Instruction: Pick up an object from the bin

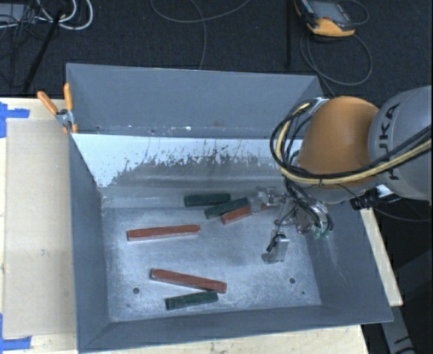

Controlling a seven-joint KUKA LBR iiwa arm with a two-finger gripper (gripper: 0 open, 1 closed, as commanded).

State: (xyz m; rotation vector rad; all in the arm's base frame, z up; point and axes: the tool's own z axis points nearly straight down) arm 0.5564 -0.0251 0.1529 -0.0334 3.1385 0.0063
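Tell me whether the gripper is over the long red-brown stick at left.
No, the gripper hangs over bare bin floor, well to the right of that stick.

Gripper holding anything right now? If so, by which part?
Nothing visibly held. The gripper is over bare bin floor at the right; the nearest thing, a short red-brown stick, lies apart, up-left of it.

A robotics lab: a KUKA arm over a grey metal bin, cables strewn across dark carpet.
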